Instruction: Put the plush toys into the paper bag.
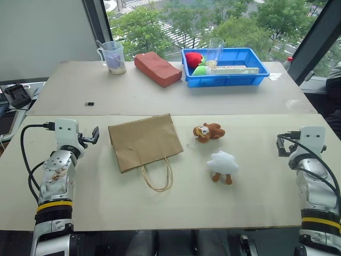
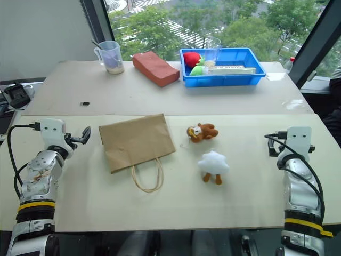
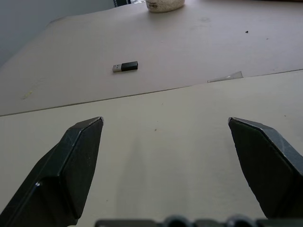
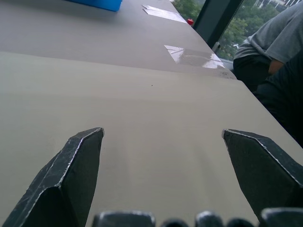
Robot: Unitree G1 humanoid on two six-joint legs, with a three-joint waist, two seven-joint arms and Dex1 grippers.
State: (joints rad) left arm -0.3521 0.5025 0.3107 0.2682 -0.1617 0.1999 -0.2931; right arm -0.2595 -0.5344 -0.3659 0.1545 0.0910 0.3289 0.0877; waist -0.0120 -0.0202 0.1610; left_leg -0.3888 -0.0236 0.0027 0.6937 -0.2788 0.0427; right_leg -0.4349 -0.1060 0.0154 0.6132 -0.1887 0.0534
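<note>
We see the paper bag lying flat near the middle of the near table, with its thin loop handles pointing toward 6 o'clock. The brown plush toy lies at about 3 o'clock from the bag, close to it but not touching. The white plush toy lies just at 5 o'clock from the brown one, its orange-brown feet toward the near edge. Both toys are outside the bag.

The left gripper is at 9 o'clock from the bag, held above the table, with its two black fingers spread wide and nothing between them. The right gripper is far at 3 o'clock from the toys, also wide open and empty.

On the far table, at 12 o'clock, we see a blue tray with a red toy and a green toy inside, a reddish-brown block at its 9 o'clock, and a measuring cup further the same way. A small black USB stick lies on this table.
</note>
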